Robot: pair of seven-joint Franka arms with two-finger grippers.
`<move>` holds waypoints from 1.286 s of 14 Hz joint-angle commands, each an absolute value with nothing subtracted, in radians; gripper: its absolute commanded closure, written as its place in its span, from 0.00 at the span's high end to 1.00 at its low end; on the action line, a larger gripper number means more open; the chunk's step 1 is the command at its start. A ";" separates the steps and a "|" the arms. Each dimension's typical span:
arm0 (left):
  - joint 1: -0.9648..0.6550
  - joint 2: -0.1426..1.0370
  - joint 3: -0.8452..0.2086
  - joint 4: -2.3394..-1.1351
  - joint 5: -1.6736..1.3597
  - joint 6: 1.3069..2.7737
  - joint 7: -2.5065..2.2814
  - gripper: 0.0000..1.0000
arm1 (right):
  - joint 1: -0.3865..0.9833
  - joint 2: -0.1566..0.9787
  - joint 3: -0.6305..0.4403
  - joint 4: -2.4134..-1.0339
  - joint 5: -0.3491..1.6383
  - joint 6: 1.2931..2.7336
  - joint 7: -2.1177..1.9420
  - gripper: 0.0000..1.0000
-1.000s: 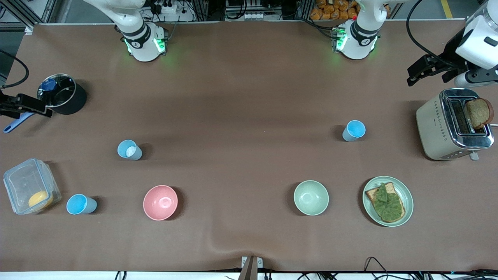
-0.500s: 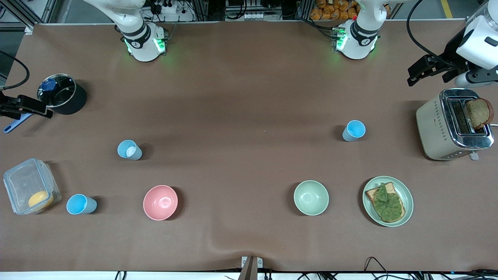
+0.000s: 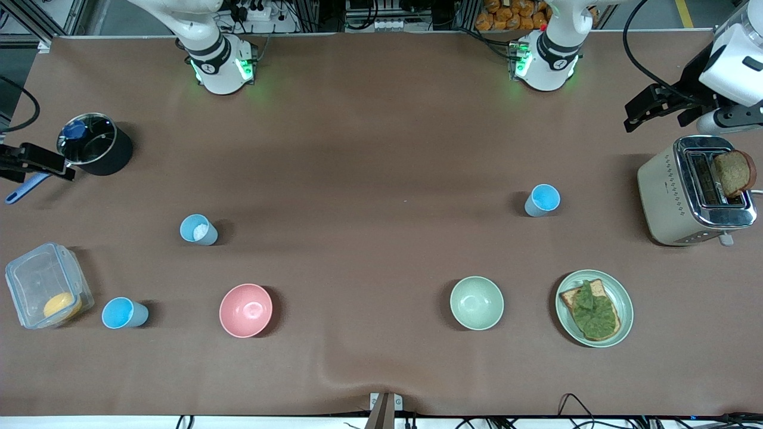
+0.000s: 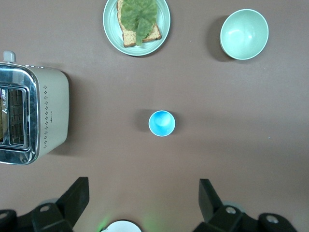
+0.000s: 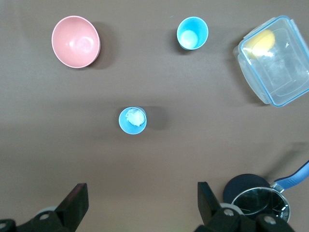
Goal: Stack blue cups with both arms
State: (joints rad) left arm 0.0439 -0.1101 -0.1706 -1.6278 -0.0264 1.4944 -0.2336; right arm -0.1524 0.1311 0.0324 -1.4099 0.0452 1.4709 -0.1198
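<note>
Barely anything changes — the right gripper (image 3: 24, 162) edges outward beside the pot (image 3: 95, 152), the left gripper (image 4: 143, 200) hangs above the toaster (image 3: 694, 190), both spread wide and empty; the blue cups (image 3: 198, 229) (image 3: 542, 199) (image 3: 123, 313) sit untouched, well apart

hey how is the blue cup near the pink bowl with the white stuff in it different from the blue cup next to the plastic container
The cup with the white bit is a duller grey-blue and holds a white lump; the cup beside the container is brighter sky-blue, with only a pale patch at its bottom. The first stands farther from the front camera than the pink bowl; the second stands level with it, next to the clear container. Both are upright, handleless and untouched.
</note>
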 commanded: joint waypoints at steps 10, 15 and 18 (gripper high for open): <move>0.052 -0.110 -0.176 -1.612 -0.046 1.477 -0.230 1.00 | -0.164 0.100 0.054 -1.428 -0.023 1.468 -0.212 1.00; 0.052 -0.109 -0.178 -1.611 -0.046 1.477 -0.229 1.00 | -0.134 0.100 0.057 -1.430 -0.021 1.471 -0.213 1.00; 0.054 -0.109 -0.178 -1.612 -0.046 1.477 -0.229 1.00 | -0.077 0.109 0.057 -1.481 0.035 1.535 -0.119 1.00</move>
State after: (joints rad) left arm 0.0438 -0.1101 -0.1733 -1.6277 -0.0264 1.4944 -0.2336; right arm -0.1088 0.1222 0.0563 -1.4223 -0.0014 1.4878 -0.1806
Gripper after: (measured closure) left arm 0.000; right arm 0.000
